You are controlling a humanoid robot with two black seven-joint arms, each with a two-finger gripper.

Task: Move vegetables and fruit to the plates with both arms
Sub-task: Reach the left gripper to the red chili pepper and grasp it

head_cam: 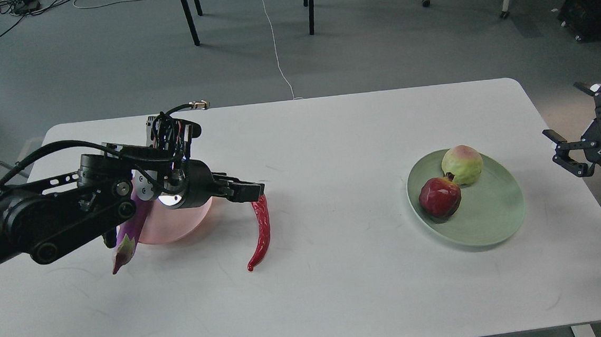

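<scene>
The purple eggplant (pixel 124 248) lies tilted over the left rim of the pink plate (pixel 177 225), its stem end on the table; my left arm hides most of both. The red chili pepper (pixel 260 233) lies on the table right of the pink plate. My left gripper (pixel 252 191) sits over the chili's top end; its fingers show side-on as one bar. The dark red pomegranate (pixel 440 197) and the yellow-green fruit (pixel 462 164) rest on the pale green plate (pixel 495 223). My right gripper (pixel 566 113) is open and empty, off the table's right edge.
The white table (pixel 330 134) stretches bare between the two plates but for the chili. Its right edge runs close to my right gripper. Chair legs (pixel 189 17), a white cable and a black case stand on the grey floor beyond the far edge.
</scene>
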